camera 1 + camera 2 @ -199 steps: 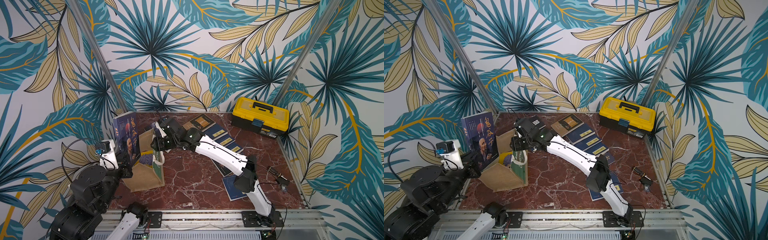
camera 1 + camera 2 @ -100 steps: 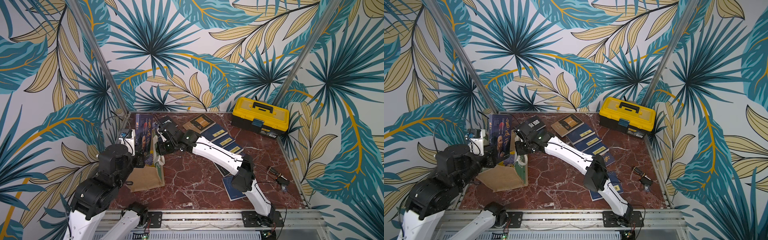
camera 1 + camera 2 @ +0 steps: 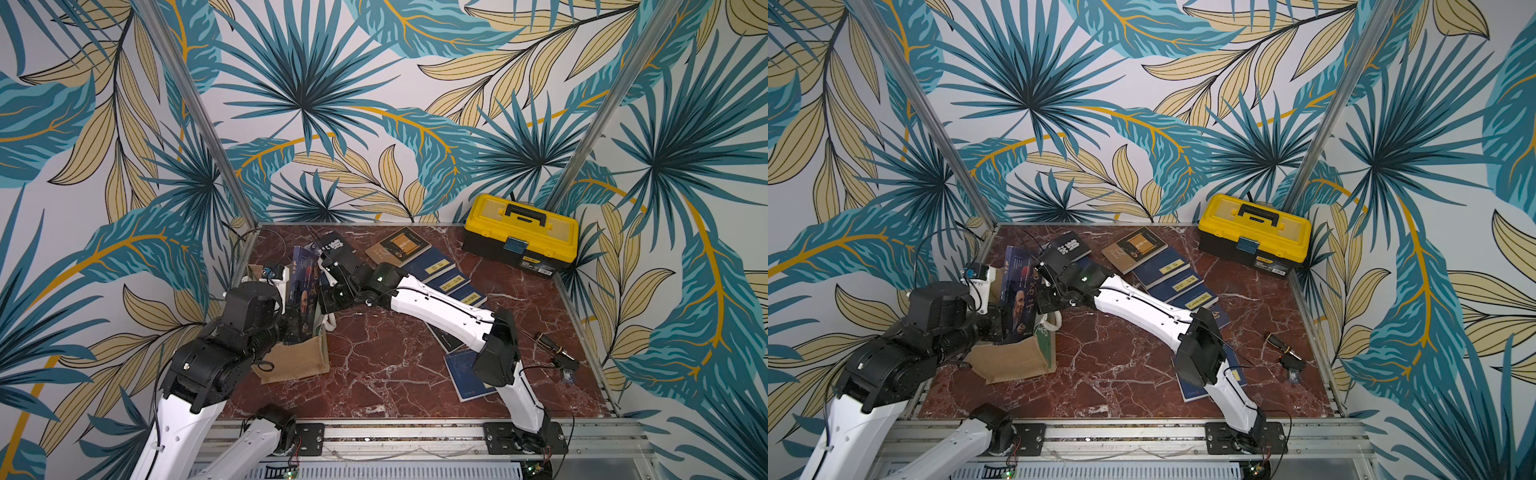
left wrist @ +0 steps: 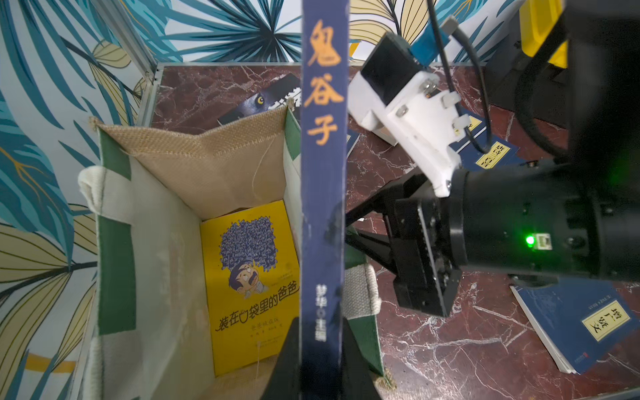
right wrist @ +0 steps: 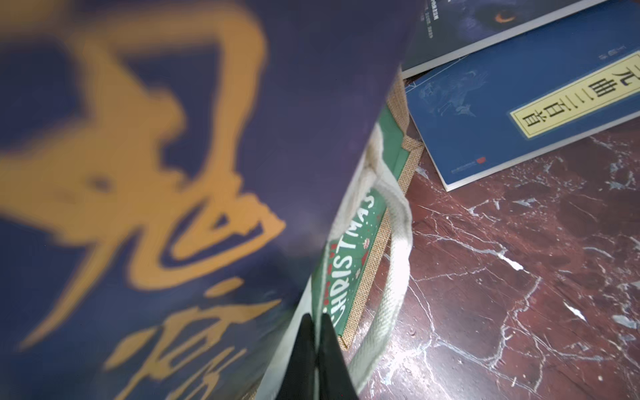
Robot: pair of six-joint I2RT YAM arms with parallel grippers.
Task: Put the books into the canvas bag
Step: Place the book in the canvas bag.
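Books, held item: dark navy paperback with an orange brush-lettered title (image 4: 323, 166). Standing on end over the open mouth of the boxy tan jute canvas bag with green-and-white panels and white rope handles (image 4: 194, 142), running along the wall that carries the green print. Being clamped at the lower end by the left hand (image 4: 318, 349), fingers (image 4: 287, 356) pressing on both covers.

Right hand (image 5: 313, 332): closing fully on the canvas bag's upper rim, pinching it just beside the held paperback and above the green side reading CHRISTMAS.

Bag: standing upright at the left side of the dark red marble surface (image 3: 374, 374), showing in both top views.

Books, inside the bag: bright yellow paperback with a cartoon cover (image 4: 249, 277), lying flat on the bottom.

Books, lying loose on the surface:
- black paperback with a white title (image 3: 337, 244), lying behind the bag near the rear wall;
- tan-brown paperback (image 3: 398, 248), lying just right of it;
- overlapping row of navy paperbacks with yellow labels (image 3: 441, 272), running under the right arm;
- blue paperback (image 3: 465, 376), lying near the front edge, partly hidden by the right arm.

Other: yellow-and-black plastic toolbox (image 3: 521, 235), sitting shut in the rear right corner, well apart from the bag.
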